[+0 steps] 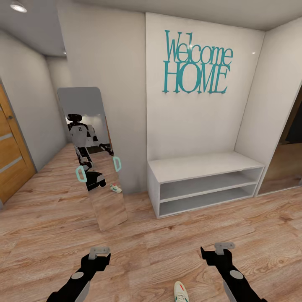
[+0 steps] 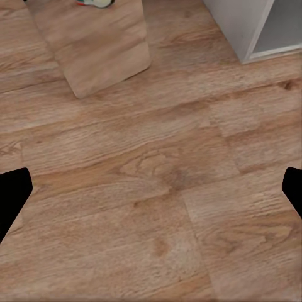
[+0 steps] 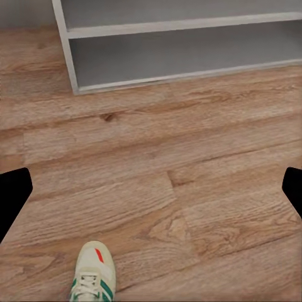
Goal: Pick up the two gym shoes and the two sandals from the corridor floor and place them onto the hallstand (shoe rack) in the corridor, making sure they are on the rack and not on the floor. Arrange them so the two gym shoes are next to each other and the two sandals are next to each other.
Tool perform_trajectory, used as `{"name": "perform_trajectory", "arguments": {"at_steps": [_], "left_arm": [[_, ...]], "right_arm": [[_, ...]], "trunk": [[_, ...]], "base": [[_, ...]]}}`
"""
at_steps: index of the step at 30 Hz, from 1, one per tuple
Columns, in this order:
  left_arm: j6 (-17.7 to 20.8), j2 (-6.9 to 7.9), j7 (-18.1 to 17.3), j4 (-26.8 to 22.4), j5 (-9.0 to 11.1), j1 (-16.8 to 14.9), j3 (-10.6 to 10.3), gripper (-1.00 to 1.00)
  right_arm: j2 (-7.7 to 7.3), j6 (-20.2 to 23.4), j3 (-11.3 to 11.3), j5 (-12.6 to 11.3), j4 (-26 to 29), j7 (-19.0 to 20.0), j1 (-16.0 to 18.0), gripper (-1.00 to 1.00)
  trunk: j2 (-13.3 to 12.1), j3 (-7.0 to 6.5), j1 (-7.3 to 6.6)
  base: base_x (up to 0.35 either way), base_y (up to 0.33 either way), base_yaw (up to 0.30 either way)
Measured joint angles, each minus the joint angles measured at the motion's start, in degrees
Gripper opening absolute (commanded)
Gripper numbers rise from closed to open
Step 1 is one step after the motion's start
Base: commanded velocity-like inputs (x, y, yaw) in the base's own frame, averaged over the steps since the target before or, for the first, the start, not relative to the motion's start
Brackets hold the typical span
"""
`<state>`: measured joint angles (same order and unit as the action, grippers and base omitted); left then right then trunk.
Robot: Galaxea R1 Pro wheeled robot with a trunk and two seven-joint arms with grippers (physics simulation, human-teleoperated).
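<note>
Both sets of fingers, left gripper (image 1: 99, 253) and right gripper (image 1: 224, 248), hung wide and empty over the corridor floor (image 1: 151, 247). One gym shoe (image 1: 180, 292) lay at bottom centre: probably light, soft; grip its sides. Upper right, teal writing (image 1: 197, 63) read "Welcome HOME".

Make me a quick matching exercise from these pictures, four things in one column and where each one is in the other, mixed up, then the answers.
Things:
1. gym shoe
2. mirror
3. white bench
4. Welcome HOME sign

Places:
A. on the wall above the bench
B. leaning against the wall, left of the bench
C. on the floor between the two arms
D. against the wall, under the sign

Pairs: 1-C, 2-B, 3-D, 4-A
</note>
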<state>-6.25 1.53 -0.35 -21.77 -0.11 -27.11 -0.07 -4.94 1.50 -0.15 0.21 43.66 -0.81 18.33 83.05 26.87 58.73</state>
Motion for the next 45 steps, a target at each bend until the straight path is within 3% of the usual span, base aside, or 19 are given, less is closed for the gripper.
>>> {"name": "perform_trajectory", "arguments": {"at_steps": [15, 38, 45], "left_arm": [[-0.08, -0.02, -0.05, 0.10, 0.17, 0.07, 0.10, 1.00], [-0.05, -0.07, -0.12, 0.07, 0.06, 0.07, -0.05, 1.00], [0.01, 0.02, -0.26, 0.10, 0.17, 0.07, -0.24, 1.00]], "right_arm": [[0.02, 0.19, 0.20, 0.10, -0.21, 0.02, 0.12, 1.00], [0.44, 0.23, 0.25, 0.06, -0.20, 0.02, 0.11, 1.00], [0.45, 0.25, 0.17, -0.02, -0.19, -0.01, 0.13, 1.00]], "trunk": [[0.00, 0.00, -0.01], [0.00, 0.00, 0.00], [2.79, 1.25, 1.53]], "base": [[0.137, 0.000, 0.000], [0.013, 0.000, 0.000], [0.000, 0.000, 0.000]]}}
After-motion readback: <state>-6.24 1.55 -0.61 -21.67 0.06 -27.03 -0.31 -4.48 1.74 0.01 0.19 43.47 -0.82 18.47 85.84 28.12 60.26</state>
